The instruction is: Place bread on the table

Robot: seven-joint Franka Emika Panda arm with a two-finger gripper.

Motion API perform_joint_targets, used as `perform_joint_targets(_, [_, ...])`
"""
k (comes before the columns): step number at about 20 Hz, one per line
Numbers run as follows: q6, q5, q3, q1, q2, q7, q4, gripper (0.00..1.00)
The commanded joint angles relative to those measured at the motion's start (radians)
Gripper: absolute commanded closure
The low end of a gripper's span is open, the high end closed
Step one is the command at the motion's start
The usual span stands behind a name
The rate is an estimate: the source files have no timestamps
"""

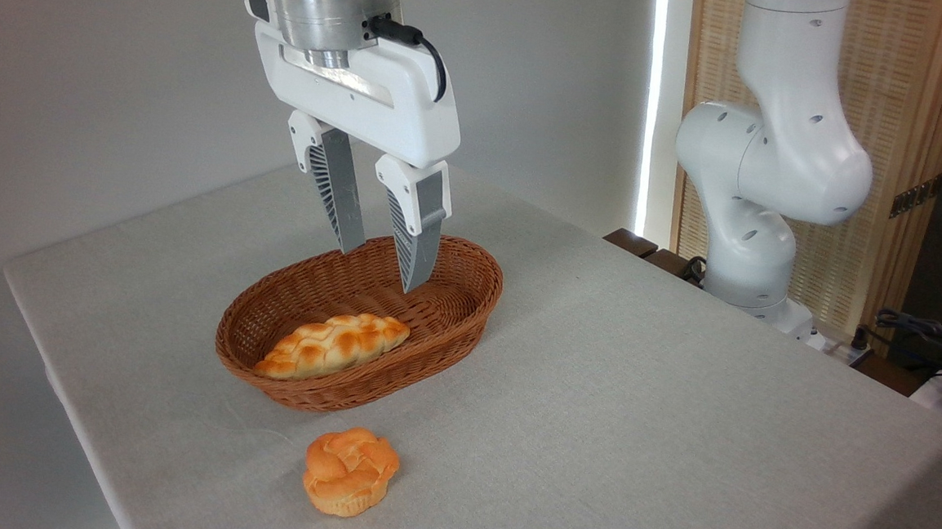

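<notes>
- The pincer (381, 269) hangs in the upper middle of the frame, pointing down over the far part of the basket, its two grey ribbed fingers (336, 195) apart with nothing between them.
- Its tips sit above the basket's back rim and touch neither the basket nor its contents.
- A black cable plugs into the metal wrist ring above the white pincer body.
- The basket (469, 297), brown oval wicker, stands on the worktop at centre left, directly below the pincer.
- The loaf (334, 344), long, pale and braided, lies inside the basket along its near side, one end resting toward the lower-left rim.
- The bread (350, 471), a small round orange bun with a knotted top, sits upright on the worktop at lower centre, just in front of the basket and apart from it, well clear of the pincer.
- The worktop (634, 405) is covered in plain light grey cloth and fills most of the lower frame.
- The arm (771, 168), white and jointed, rises at the right of the frame from its base behind the worktop's far edge.
- Behind the arm stands a slatted wooden screen (905, 119); dark cables lie at the far right edge.
</notes>
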Motion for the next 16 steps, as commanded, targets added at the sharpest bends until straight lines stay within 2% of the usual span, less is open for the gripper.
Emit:
perform_joint_targets(1, [-0.012, 0.047, 0.01, 0.001, 0.0, 0.019, 0.022, 0.0])
perform_joint_targets(9, [0.034, 0.042, 0.009, 0.001, 0.001, 0.019, 0.02, 0.0])
perform_joint_targets(12, [0.03, 0.042, 0.009, 0.001, 0.001, 0.086, 0.02, 0.0])
perform_joint_targets(16, [0.028, 0.042, 0.009, 0.001, 0.001, 0.093, 0.02, 0.0])
